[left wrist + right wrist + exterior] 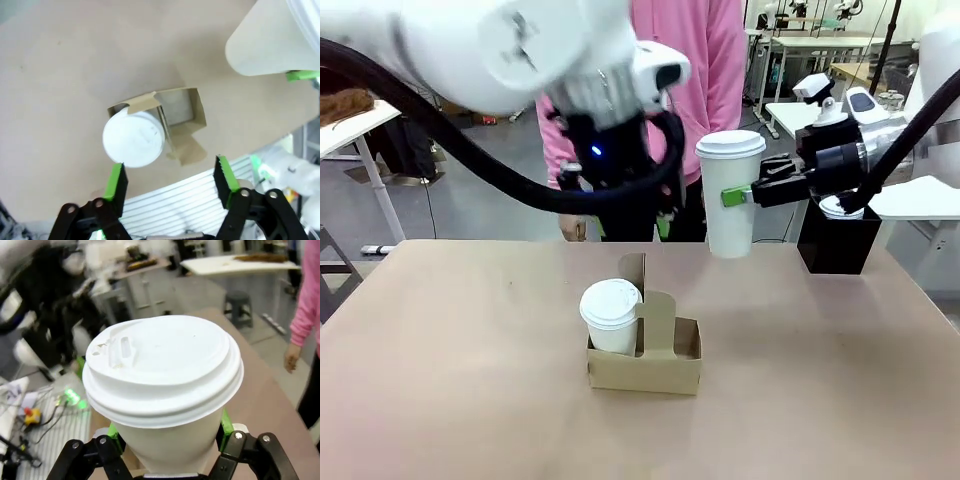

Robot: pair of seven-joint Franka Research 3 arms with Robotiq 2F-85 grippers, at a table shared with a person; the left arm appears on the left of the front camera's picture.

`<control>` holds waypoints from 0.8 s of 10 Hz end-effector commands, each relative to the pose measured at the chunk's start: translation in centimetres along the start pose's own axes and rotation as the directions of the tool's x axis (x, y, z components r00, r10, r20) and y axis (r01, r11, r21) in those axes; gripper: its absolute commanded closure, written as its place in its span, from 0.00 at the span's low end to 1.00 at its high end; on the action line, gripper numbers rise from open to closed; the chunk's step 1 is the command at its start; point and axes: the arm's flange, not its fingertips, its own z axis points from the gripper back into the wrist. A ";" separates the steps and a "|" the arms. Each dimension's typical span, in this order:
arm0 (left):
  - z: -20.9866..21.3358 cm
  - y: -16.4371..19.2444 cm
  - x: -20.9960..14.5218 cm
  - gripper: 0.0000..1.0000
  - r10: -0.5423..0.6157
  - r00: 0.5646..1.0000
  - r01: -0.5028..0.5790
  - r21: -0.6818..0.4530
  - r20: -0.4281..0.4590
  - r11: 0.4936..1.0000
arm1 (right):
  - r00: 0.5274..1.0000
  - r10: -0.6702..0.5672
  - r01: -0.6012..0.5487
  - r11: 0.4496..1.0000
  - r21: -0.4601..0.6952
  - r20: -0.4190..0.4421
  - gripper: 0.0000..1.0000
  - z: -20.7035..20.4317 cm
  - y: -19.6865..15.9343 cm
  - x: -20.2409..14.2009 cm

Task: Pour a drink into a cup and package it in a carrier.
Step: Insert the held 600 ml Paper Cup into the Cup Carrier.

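Note:
A brown cardboard carrier (pixel 660 368) stands mid-table with a lidded white cup (pixel 612 315) in its left slot. High above it, my left gripper (pixel 620 205) is open and holds nothing. In the left wrist view it (pixel 170 182) looks straight down on that cup's lid (pixel 133 139) and the carrier (pixel 192 117). My right gripper (pixel 735 200) is shut on a second lidded white cup (pixel 730 195), held upright in the air to the right of and behind the carrier. Its lid (pixel 162 367) sits just above the right gripper (pixel 167 442). The drink is hidden.
A black box (pixel 838 245) stands at the table's far right, behind the right gripper. A person in a pink top (pixel 705 60) stands at the far side, one hand (pixel 291 357) hanging down. The carrier's right slot (pixel 177 107) holds nothing.

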 end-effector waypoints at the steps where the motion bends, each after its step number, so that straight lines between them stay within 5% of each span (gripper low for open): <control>1: 2.1 5.5 -1.9 0.00 -0.136 0.990 0.133 -0.083 -0.031 0.988 | 0.999 0.052 -0.052 0.985 0.166 0.009 0.20 -0.1 -1.8 -0.9; 3: 3.4 10.9 -3.4 0.00 -0.240 0.971 0.240 -0.134 0.014 0.961 | 0.991 0.124 -0.135 0.953 0.271 0.058 0.20 -1.7 -2.0 -3.4; 5: 4.0 14.9 -5.1 0.00 -0.244 0.967 0.251 -0.130 0.073 0.959 | 0.990 0.111 -0.123 0.982 0.140 0.084 0.20 -2.5 -2.2 -4.4; 6: 3.6 15.3 -5.0 0.00 -0.185 0.978 0.191 -0.053 0.098 0.980 | 0.994 0.097 -0.105 0.964 0.244 0.045 0.20 -2.4 -1.5 -4.3; 8: 4.4 13.9 -3.6 0.00 -0.233 0.972 0.236 -0.116 0.038 0.965 | 0.994 0.097 -0.105 0.964 0.244 0.045 0.20 -2.4 -1.5 -4.3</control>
